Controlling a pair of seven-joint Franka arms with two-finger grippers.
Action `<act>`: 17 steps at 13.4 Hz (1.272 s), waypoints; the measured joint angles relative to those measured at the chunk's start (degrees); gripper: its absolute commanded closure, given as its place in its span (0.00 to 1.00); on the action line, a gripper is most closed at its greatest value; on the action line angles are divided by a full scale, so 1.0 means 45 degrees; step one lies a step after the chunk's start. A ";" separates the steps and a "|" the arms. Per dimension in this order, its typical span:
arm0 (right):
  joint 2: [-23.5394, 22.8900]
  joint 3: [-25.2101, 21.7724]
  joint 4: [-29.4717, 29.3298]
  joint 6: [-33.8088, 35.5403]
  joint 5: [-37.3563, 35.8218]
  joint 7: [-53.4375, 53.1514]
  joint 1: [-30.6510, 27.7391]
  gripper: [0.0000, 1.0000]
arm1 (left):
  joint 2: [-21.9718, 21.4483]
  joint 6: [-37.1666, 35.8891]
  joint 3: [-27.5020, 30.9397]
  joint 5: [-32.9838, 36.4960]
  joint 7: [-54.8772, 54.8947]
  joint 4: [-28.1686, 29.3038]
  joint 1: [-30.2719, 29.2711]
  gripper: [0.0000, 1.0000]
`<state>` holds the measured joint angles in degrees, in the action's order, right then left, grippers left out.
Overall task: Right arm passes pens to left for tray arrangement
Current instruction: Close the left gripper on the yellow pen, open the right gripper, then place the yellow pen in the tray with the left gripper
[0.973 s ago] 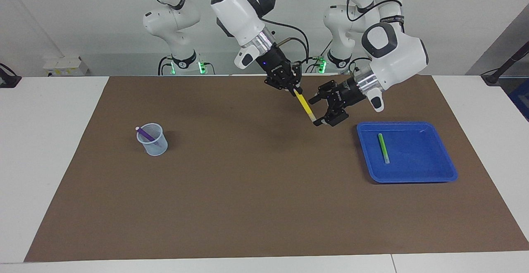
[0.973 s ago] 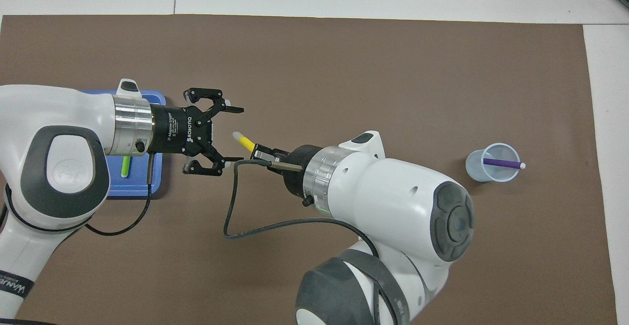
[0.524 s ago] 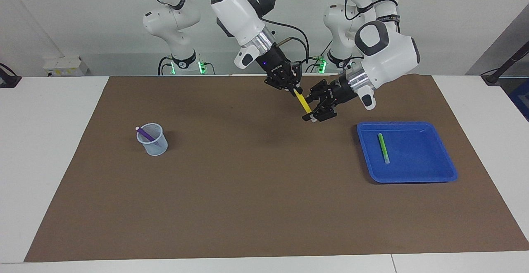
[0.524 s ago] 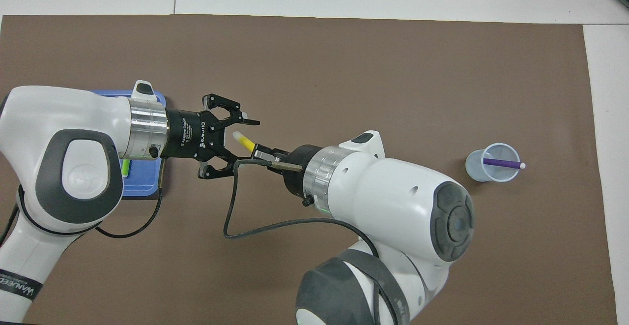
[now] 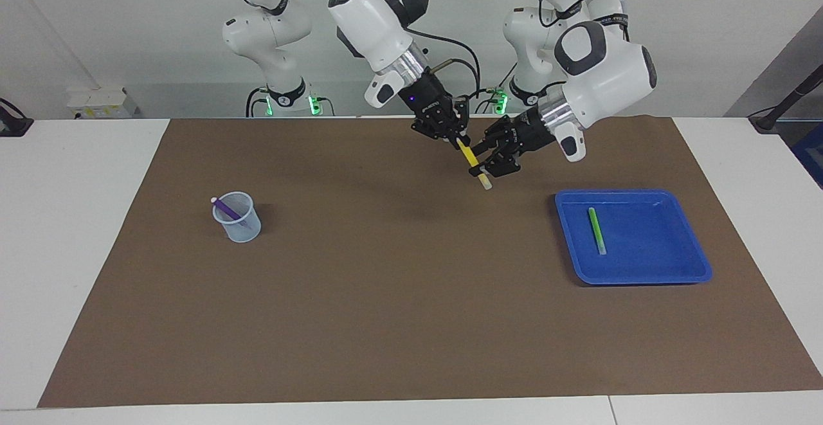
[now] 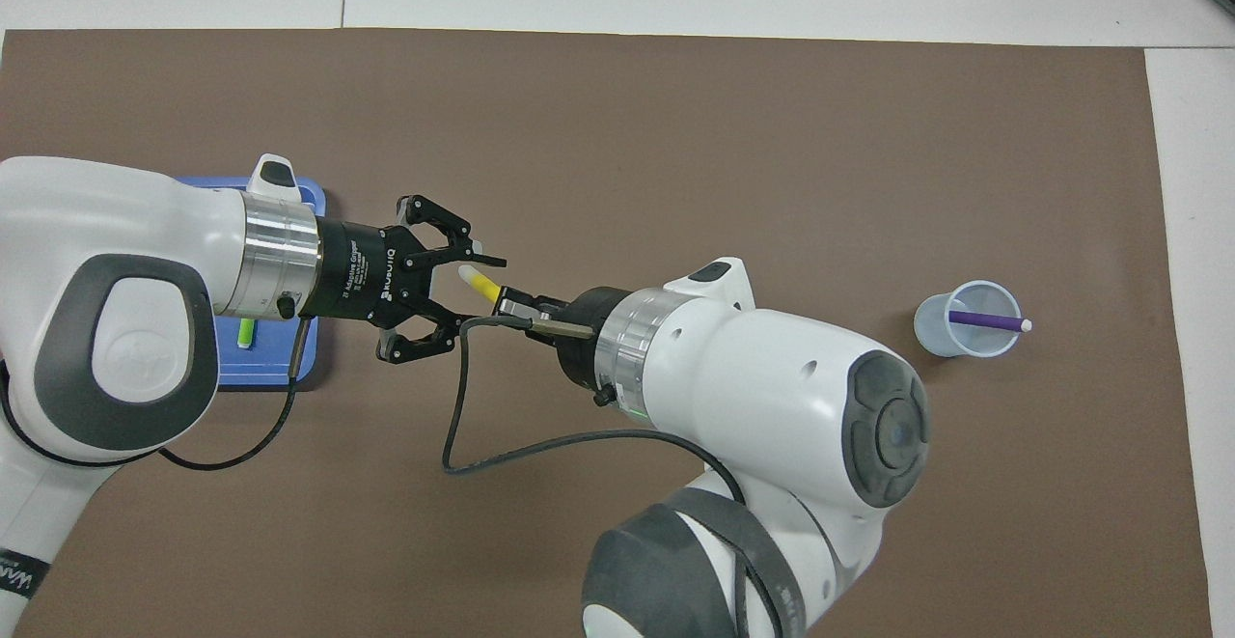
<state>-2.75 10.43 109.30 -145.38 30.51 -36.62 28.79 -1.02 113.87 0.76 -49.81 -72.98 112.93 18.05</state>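
Facing view: the black two-finger left gripper, wide a second earlier, had narrowed around the slim yellow marker pen clamped in the right gripper above the brown mat's robot-side edge; the handover neared.

Overhead view: its fingers had drawn nearer the pen, whether touching was unclear; green pen in the shallow blue plastic tray.

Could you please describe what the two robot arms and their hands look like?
Both arms are glossy white with dark grey joint caps and silver wrist rings. Each ends in a black two-finger hand: the left hand carries white lettering, and the right hand has a small green wrist light. Black cables loop along both arms.
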 measured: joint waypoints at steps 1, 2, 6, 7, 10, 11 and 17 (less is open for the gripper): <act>-0.0001 -0.0015 -0.0012 0.0034 0.0000 0.0005 -0.0010 1.00 | -0.0002 -0.0060 0.0011 0.0054 0.0013 -0.0011 -0.0002 1.00; -0.0001 -0.0051 -0.0021 0.0048 0.0001 0.0008 -0.0041 1.00 | -0.0009 -0.0184 0.0015 0.0128 0.0121 -0.0012 -0.0004 1.00; -0.0001 -0.0055 -0.0038 0.0084 0.0000 0.0012 -0.0073 1.00 | -0.0022 -0.0242 0.0005 0.0202 0.0220 -0.0017 -0.0003 1.00; -0.0001 -0.0045 -0.0044 0.0084 0.0000 0.0012 -0.0072 1.00 | -0.0047 -0.0242 0.0000 0.0263 0.0232 -0.0016 -0.0003 1.00; 0.0000 -0.0030 -0.0080 0.0097 0.0000 0.0012 -0.0072 1.00 | -0.0103 -0.0243 0.0001 0.0342 0.0233 -0.0016 -0.0004 1.00; 0.0000 -0.0031 -0.0081 0.0103 0.0000 0.0012 -0.0072 1.00 | -0.0104 -0.0247 -0.0001 0.0349 0.0237 -0.0016 -0.0004 1.00; 0.0000 -0.0038 -0.0092 0.0115 0.0000 0.0012 -0.0101 0.00 | -0.0136 -0.0362 -0.0024 0.0653 0.0311 -0.0016 -0.0002 1.00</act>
<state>-2.75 10.25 108.89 -144.87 30.52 -36.57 28.34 -1.64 112.24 0.65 -46.86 -71.58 112.86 18.05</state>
